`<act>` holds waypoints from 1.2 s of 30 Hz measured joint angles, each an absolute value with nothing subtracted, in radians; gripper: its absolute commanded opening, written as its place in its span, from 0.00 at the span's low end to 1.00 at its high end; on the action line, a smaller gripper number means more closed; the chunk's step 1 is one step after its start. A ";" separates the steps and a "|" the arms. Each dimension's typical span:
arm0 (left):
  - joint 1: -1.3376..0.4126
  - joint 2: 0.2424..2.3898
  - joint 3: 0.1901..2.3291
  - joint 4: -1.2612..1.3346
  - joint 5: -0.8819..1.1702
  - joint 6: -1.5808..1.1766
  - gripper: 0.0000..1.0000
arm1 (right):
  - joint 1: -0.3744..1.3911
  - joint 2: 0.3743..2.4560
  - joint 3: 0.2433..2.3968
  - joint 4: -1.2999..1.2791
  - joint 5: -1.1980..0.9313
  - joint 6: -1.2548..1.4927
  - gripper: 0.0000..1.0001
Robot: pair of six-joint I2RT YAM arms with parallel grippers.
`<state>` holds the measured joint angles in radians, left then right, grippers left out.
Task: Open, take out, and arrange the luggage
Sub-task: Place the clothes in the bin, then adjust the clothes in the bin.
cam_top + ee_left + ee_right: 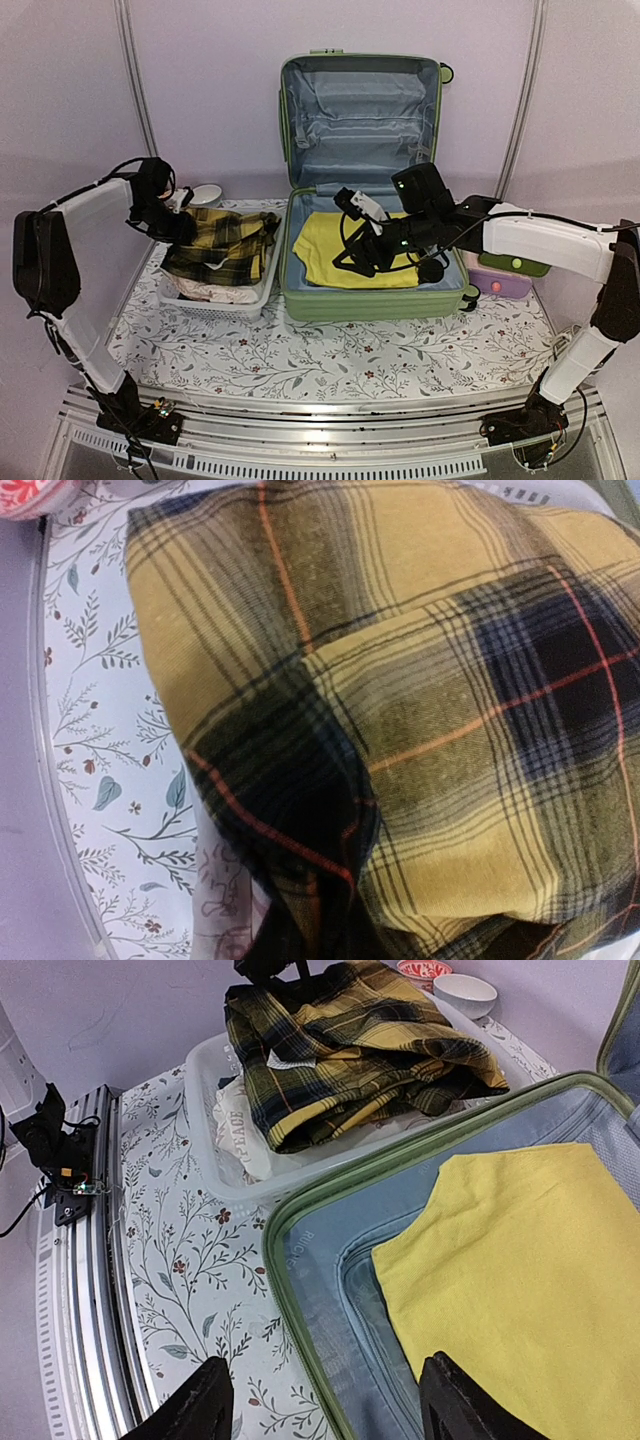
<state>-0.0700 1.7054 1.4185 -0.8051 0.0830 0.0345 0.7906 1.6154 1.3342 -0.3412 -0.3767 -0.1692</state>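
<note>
Fingers on the right gripper (325, 1410) are spread wide with nothing between them, right above the near rim of the open luggage (372, 300), yellow shirt (530, 1260) just ahead. Farther off, the left gripper (180, 222) sits pinched shut against the plaid shirt (225, 245) in the basket (212, 306). If cloth's snagged, lifting could drag it out.

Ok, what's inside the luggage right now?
One yellow garment lies flat on the grey-blue lining of the luggage. The raised lid shows only its lining. Anything beneath the garment is covered, and the right arm hides the right part of the base.
</note>
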 measured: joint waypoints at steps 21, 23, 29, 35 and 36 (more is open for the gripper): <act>-0.070 1.228 1.294 -0.668 -0.025 -0.119 0.79 | 0.791 1.532 1.295 -0.303 -0.289 -0.152 0.69; -0.070 1.158 1.222 -0.624 0.045 -0.135 0.73 | 0.791 1.496 1.261 -0.279 -0.258 -0.139 0.69; -0.075 1.090 1.055 -0.534 0.284 -0.213 0.68 | 0.791 1.377 1.153 -0.226 -0.153 -0.070 0.79; -0.092 1.068 0.929 -0.429 0.431 -0.293 0.33 | 0.791 1.308 1.095 -0.226 -0.090 0.047 0.85; -0.097 1.070 0.919 -0.414 0.445 -0.303 0.23 | 0.791 1.293 1.079 -0.226 -0.084 0.069 0.85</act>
<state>-0.0971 1.0698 0.9192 -0.4141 0.4446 -0.3035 0.7906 1.2934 1.0786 -0.2264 -0.0841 0.0689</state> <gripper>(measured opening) 0.481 0.843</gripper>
